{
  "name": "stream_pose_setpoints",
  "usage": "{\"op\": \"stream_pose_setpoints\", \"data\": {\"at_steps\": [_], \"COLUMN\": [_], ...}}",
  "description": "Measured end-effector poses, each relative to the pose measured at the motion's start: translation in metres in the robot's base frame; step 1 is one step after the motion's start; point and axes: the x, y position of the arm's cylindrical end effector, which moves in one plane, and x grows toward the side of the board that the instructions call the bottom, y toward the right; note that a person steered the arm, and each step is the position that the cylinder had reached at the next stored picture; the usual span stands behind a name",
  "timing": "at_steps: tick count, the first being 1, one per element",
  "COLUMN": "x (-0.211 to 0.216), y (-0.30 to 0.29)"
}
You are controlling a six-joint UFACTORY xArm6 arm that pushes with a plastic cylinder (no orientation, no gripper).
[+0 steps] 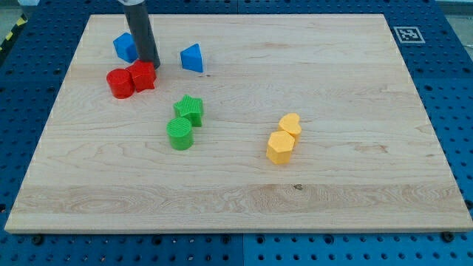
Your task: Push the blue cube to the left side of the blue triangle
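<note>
The blue cube (124,46) sits near the view's top left on the wooden board (332,192). The blue triangle (192,58) lies to its right, about ninety pixels away. My rod comes down between them, and my tip (151,64) rests just right of and slightly below the blue cube, right behind the red blocks. The rod hides part of the cube's right edge.
A red cylinder (119,83) and a red block (143,75) touch each other just below my tip. A green star (189,109) and a green cylinder (179,134) sit mid-board. Two yellow blocks (290,125) (279,147) lie to the right of centre.
</note>
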Motion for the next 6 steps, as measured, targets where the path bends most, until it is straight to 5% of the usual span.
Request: {"op": "stream_pose_setpoints", "data": {"at_steps": [3, 6], "x": [-0.01, -0.07], "y": [-0.07, -0.065]}}
